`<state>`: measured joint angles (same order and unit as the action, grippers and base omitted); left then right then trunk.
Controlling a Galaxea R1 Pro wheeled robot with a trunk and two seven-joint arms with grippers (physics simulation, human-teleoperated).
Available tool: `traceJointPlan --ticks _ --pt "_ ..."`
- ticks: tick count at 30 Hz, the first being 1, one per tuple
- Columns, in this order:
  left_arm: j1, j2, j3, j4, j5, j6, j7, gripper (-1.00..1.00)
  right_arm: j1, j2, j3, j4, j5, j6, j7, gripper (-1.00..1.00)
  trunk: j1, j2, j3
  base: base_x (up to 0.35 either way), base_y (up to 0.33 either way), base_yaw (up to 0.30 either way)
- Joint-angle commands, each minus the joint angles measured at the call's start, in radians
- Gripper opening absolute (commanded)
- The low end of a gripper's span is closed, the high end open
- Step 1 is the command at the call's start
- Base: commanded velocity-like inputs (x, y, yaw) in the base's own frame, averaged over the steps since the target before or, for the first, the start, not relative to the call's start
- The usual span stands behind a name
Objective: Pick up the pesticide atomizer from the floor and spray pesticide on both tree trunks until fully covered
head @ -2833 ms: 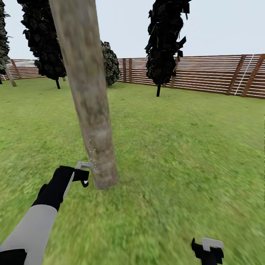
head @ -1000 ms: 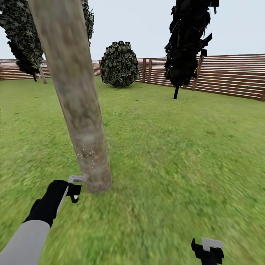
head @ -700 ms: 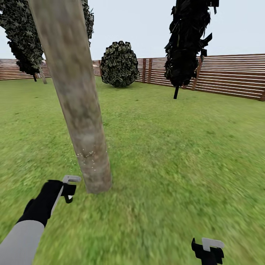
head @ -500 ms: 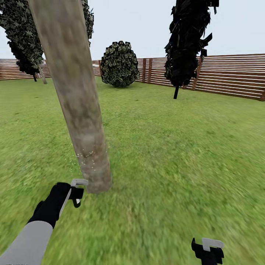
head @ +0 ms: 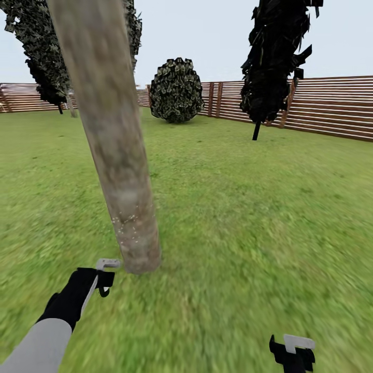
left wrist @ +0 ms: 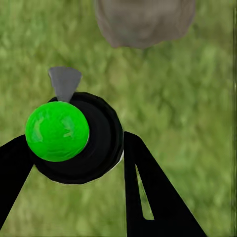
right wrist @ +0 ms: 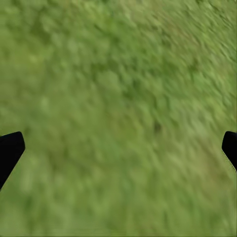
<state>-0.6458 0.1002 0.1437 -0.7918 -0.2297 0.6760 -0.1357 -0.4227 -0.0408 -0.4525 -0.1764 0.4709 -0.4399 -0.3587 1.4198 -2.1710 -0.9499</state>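
A thick mottled grey-tan tree trunk (head: 122, 171) leans up through the left of the head view, with fine white pesticide specks (head: 127, 223) on its lower part. My left gripper (head: 106, 280) is low on the grass just left of the trunk's base. In the left wrist view, that gripper (left wrist: 74, 153) is shut on the pesticide atomizer (left wrist: 96, 148), a round black bottle with a bright green top (left wrist: 57, 131). Its grey nozzle (left wrist: 64, 81) points toward the trunk base (left wrist: 143, 22). My right gripper (head: 292, 352) hangs open over grass at the lower right, its fingers (right wrist: 10, 150) far apart.
Green lawn (head: 248, 207) spreads all around. A round dark bush (head: 176, 90) and a narrow dark cypress (head: 274, 62) stand far ahead before the brown slat fence (head: 331, 106). Another dark cypress (head: 46, 67) is at the far left.
The whole view has shifted, so the camera moved around the trunk. My left gripper with the atomizer swung a little left, then back beside the trunk base. The right gripper kept still.
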Motion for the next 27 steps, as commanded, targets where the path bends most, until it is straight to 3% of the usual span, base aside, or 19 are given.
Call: traceJointPlan --ticks 1,3,9,16,21,27 --pt "0.0 -0.005 0.0 -0.001 0.0 -0.001 0.0 -1.0 0.0 0.0 0.0 0.0 0.0 0.0 0.0 1.0 0.0 0.0 0.0 0.204 -0.2 0.024" --pt "0.0 -0.023 0.0 -0.002 0.001 -0.002 -0.001 -1.0 0.001 0.0 0.0 0.0 0.0 0.001 0.0 1.0 0.0 0.0 0.0 0.099 -0.246 0.008" --pt "0.0 -0.046 0.001 -0.003 0.001 -0.003 -0.001 -1.0 0.0 0.0 0.0 0.0 0.0 0.001 0.0 1.0 0.0 0.0 0.0 0.013 -0.274 0.001" --pt "0.0 -0.051 0.003 -0.004 0.0 -0.003 -0.001 -1.0 0.0 0.0 0.0 0.0 0.0 0.001 0.0 1.0 0.0 0.0 0.0 0.101 -0.272 0.0" --pt "0.0 -0.05 0.063 -0.01 0.017 -0.005 -0.001 -1.0 0.0 0.001 0.0 0.0 0.0 0.001 0.0 1.0 0.0 0.0 0.0 0.126 -0.262 0.0" --pt "0.0 -0.051 0.065 -0.008 0.021 -0.007 -0.001 -1.0 0.0 0.001 0.0 0.0 0.0 0.001 0.0 1.0 0.0 0.0 0.0 0.013 -0.275 0.134"
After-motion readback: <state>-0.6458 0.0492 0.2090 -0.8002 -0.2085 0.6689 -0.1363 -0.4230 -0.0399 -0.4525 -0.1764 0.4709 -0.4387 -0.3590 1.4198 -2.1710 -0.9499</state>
